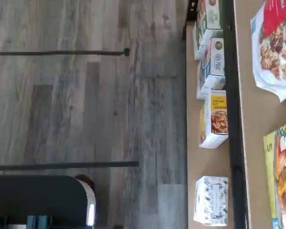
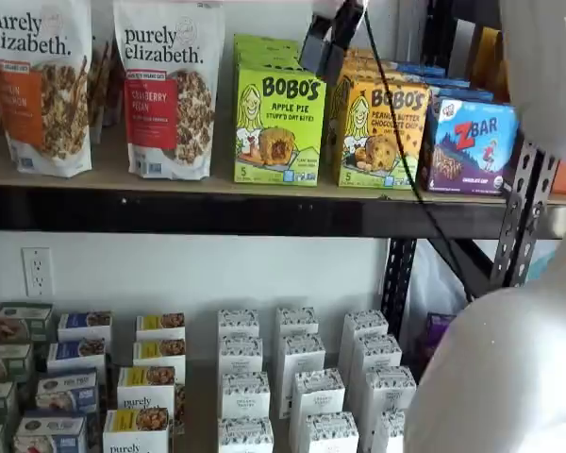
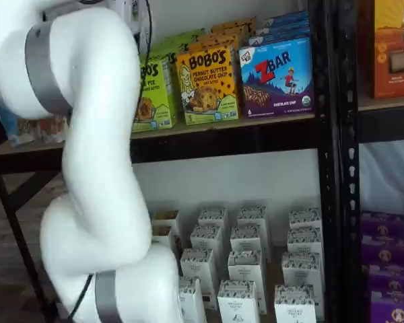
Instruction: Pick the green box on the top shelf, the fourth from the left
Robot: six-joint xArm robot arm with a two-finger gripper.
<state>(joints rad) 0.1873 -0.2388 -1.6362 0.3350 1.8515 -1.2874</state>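
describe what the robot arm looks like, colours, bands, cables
The arm is glossy white with rounded, bulbous segments and grey bands at the joints. A black cable trails down from the dark gripper seen at a shelf view's top edge.

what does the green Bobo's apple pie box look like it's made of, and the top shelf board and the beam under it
The green box: printed paperboard by the look, with crisp folded edges and a slight sheen. The top shelf: a tan board, probably particleboard or fibreboard, matte with no visible grain. Front beam: looks like black painted metal, smooth, joined to perforated uprights of the same finish.
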